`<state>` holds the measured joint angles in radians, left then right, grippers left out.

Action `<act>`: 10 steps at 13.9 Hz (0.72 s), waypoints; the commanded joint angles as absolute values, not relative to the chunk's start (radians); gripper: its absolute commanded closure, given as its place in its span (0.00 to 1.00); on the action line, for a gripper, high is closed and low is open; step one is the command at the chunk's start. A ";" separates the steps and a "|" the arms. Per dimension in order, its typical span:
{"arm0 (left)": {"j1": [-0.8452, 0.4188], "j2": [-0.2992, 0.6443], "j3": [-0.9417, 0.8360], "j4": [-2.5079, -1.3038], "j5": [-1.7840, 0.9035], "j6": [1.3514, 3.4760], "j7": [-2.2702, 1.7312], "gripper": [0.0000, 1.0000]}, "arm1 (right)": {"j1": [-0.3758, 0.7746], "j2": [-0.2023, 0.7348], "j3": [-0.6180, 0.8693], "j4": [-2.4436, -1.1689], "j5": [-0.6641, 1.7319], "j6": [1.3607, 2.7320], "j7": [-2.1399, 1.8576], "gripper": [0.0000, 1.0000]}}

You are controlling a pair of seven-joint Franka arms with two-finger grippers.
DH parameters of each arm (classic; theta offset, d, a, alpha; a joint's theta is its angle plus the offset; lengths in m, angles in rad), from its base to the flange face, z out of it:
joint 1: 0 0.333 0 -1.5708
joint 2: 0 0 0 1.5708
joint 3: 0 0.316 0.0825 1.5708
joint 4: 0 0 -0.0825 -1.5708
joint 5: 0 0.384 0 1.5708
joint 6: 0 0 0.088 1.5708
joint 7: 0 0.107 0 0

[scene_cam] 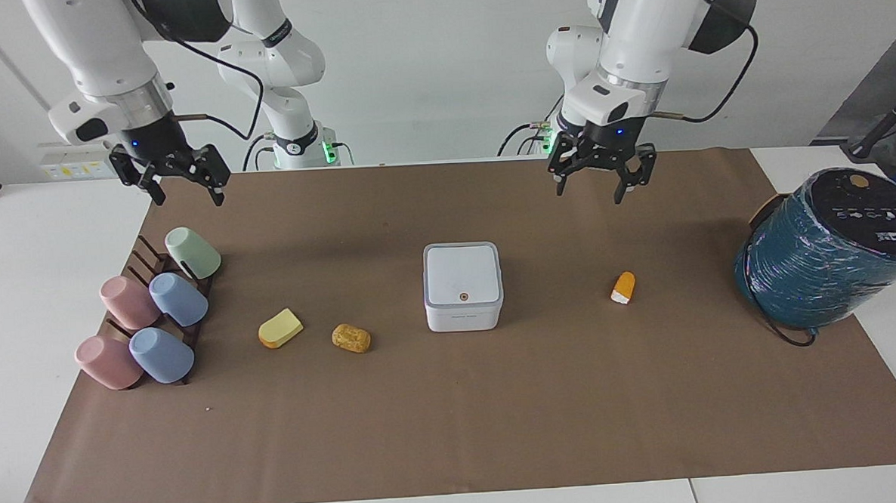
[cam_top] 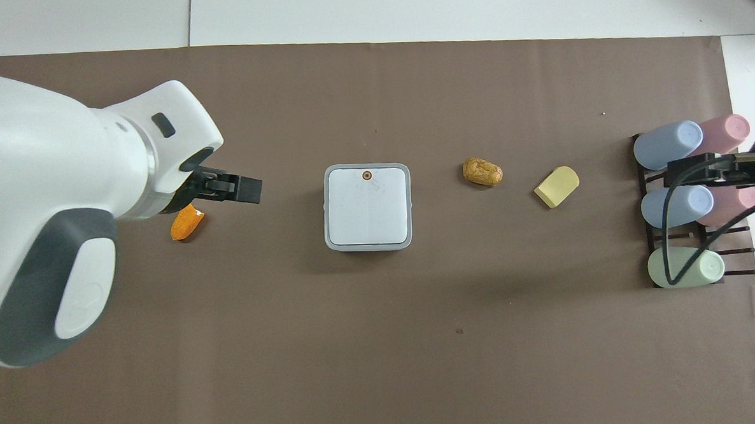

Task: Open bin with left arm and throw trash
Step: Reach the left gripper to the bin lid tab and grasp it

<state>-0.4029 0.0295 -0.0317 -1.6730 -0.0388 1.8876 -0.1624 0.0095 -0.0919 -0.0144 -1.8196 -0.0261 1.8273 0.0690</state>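
Observation:
The white square bin [scene_cam: 463, 285] stands mid-mat with its lid shut, orange dot on top; it also shows in the overhead view [cam_top: 368, 206]. My left gripper [scene_cam: 590, 191] hangs open and empty in the air over the mat between the bin and the orange-and-white chunk [scene_cam: 623, 288]; in the overhead view the gripper [cam_top: 236, 187] shows beside the chunk [cam_top: 187, 221]. The golden-brown nugget [scene_cam: 351, 338] and pale yellow wedge [scene_cam: 280, 328] lie toward the right arm's end. My right gripper [scene_cam: 188, 198] is open and empty, in the air over the mat's edge by the cup rack.
A big teal wrapped cylinder [scene_cam: 833, 250] lies at the left arm's end of the table, hidden in the overhead view by the left arm. Several pastel cups [scene_cam: 148, 317] lie on a dark rack at the right arm's end. Brown mat [scene_cam: 456, 432] covers the table.

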 commanded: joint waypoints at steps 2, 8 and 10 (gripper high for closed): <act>-0.501 0.144 -0.015 -1.672 -0.044 2.058 -0.290 0.00 | 0.061 -0.013 -0.011 -1.911 -0.015 2.006 0.074 0.00; -0.548 0.218 -0.017 -1.695 -0.044 2.250 -0.373 0.60 | 0.110 0.210 -0.011 -1.908 0.060 2.290 0.052 0.00; -0.564 0.251 -0.017 -1.700 -0.044 2.305 -0.379 0.69 | 0.083 0.259 -0.011 -1.919 0.060 2.327 0.081 0.00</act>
<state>-0.5326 0.2309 -0.0321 -1.6813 -0.0388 2.2464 -0.3559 0.1108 0.2222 -0.0119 -1.9190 0.0399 2.2966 0.0654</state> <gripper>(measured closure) 0.581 0.000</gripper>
